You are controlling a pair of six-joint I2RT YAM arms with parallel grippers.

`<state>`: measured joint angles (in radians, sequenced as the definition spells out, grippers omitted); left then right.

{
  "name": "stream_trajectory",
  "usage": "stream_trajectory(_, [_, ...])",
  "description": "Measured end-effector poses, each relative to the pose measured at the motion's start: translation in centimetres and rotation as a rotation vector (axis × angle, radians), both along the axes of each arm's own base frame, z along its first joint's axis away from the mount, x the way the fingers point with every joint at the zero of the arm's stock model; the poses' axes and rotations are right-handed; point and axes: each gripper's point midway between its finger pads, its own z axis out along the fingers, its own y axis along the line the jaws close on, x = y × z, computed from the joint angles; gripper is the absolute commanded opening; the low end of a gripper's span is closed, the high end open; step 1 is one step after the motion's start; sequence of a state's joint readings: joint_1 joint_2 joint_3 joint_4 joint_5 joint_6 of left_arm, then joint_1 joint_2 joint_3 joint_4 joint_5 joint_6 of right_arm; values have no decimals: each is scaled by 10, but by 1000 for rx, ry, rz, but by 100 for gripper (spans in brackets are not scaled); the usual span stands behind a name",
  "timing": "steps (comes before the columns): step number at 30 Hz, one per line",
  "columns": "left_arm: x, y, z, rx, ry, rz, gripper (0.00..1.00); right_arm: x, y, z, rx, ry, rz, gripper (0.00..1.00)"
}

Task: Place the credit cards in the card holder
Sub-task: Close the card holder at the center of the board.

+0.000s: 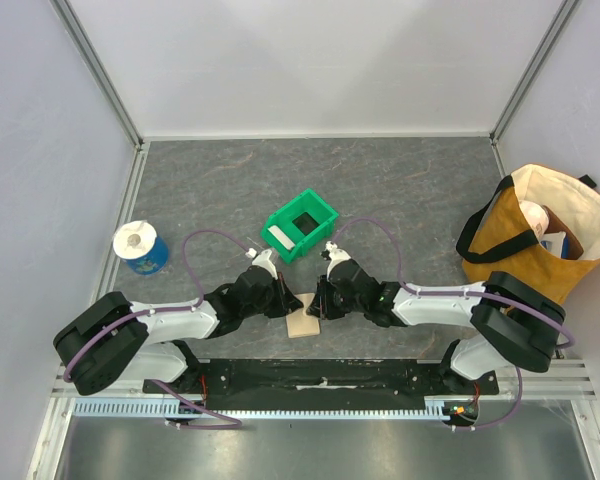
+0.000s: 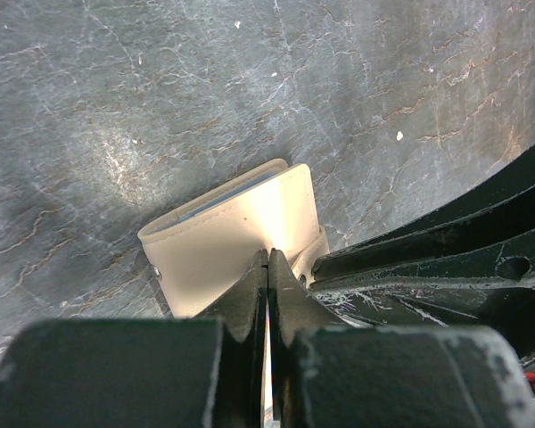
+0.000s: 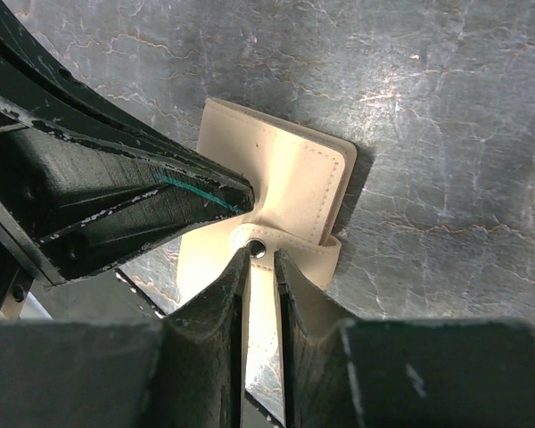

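Note:
The tan card holder [image 1: 302, 325] lies on the grey table between both arms. It also shows in the left wrist view [image 2: 241, 227] and the right wrist view [image 3: 294, 174]. My left gripper [image 1: 292, 304] [image 2: 268, 254] is shut on the holder's cover. My right gripper [image 1: 318, 306] [image 3: 260, 259] is closing on the holder's strap just below its round snap [image 3: 257, 248]. A thin bluish card edge [image 2: 227, 194] shows in the holder's open side. A whitish card [image 1: 280, 237] lies in the green bin.
The green plastic bin [image 1: 315, 212] stands just behind the grippers. A blue and white cup [image 1: 140, 247] is at the left. A tan tote bag [image 1: 540, 235] with items inside is at the right. Walls close in the table on three sides.

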<state>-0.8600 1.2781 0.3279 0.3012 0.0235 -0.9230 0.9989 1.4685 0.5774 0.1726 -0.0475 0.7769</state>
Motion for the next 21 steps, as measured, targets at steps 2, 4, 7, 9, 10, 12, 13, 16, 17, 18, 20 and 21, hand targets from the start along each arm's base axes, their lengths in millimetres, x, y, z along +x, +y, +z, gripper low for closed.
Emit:
stream_trajectory(2, [0, 0, 0, 0, 0, 0, 2, 0, 0, -1, -2, 0, 0, 22])
stream_trajectory(4, [0, 0, 0, 0, 0, 0, 2, 0, 1, 0, -4, -1, -1, 21])
stream_trajectory(7, [0, 0, 0, 0, 0, 1, 2, 2, 4, -1, -14, -5, -2, 20])
stream_trajectory(9, [0, 0, 0, 0, 0, 1, 2, 2, 5, -1, -29, -12, -1, 19])
stream_trajectory(10, [0, 0, 0, 1, 0, 1, 2, 3, 5, -1, -38, -16, -1, 19])
stream_trajectory(12, [0, 0, 0, 1, 0, 1, 2, 3, 6, -1, -60, -24, 0, 16])
stream_trajectory(13, [0, 0, 0, 1, 1, 1, 2, 3, 6, -2, -69, -26, -1, 16])
stream_trajectory(16, [0, 0, 0, 2, 1, 1, 2, 3, 6, -2, -90, -33, 3, 14])
stream_trajectory(17, [0, 0, 0, 2, 1, 1, 2, 3, 7, -2, -98, -35, 3, 14])
stream_trajectory(18, [0, 1, -1, 3, 1, 2, 2, 3, 7, -2, -103, -36, 4, 14])
stream_trajectory(20, [0, 1, -1, 3, 1, 2, 2, 3, 7, -3, -117, -37, 5, 12])
stream_trajectory(21, [0, 1, -1, 4, 1, 3, 2, 3, 8, -3, -124, -38, 5, 10])
